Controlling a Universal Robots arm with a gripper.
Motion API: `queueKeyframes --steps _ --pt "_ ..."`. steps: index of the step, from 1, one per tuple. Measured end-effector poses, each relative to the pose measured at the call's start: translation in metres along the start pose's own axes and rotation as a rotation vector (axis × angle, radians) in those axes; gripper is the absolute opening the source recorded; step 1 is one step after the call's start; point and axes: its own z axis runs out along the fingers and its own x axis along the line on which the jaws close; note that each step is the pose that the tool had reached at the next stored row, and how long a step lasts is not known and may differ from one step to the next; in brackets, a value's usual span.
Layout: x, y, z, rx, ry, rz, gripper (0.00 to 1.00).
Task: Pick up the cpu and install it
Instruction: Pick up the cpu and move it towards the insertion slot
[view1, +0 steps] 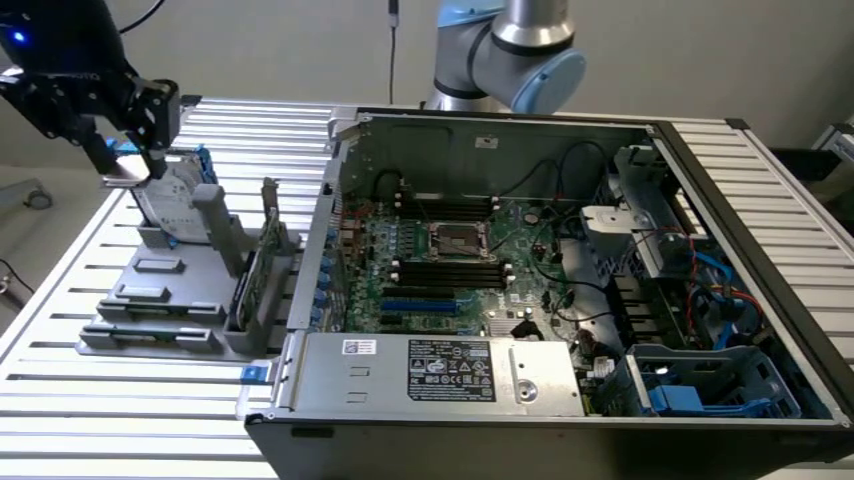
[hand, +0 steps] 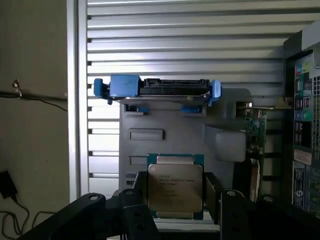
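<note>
The cpu (hand: 175, 186), a small square chip with a shiny metal top on a green board, sits between my gripper's (hand: 175, 197) two black fingers (hand: 136, 192), which are closed against its sides. In the exterior view my gripper (view1: 127, 172) hangs at the far left, above the grey fixture (view1: 160, 300), with the cpu (view1: 124, 180) a small silver piece at its tip. The dark metal-framed socket (view1: 458, 240) lies in the middle of the green motherboard inside the open computer case, well to the exterior view's right of my gripper.
A silver hard drive in a blue frame (view1: 174, 205) stands upright in the grey fixture just beside my gripper; its top edge is the hard drive (hand: 160, 89) in the wrist view. The case wall (view1: 334, 200), cables, memory slots and the power supply (view1: 441, 370) surround the socket.
</note>
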Motion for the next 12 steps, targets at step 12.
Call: queueKeyframes --steps 12 --pt "-0.052 0.0036 -0.0552 -0.0033 0.0025 0.000 0.55"
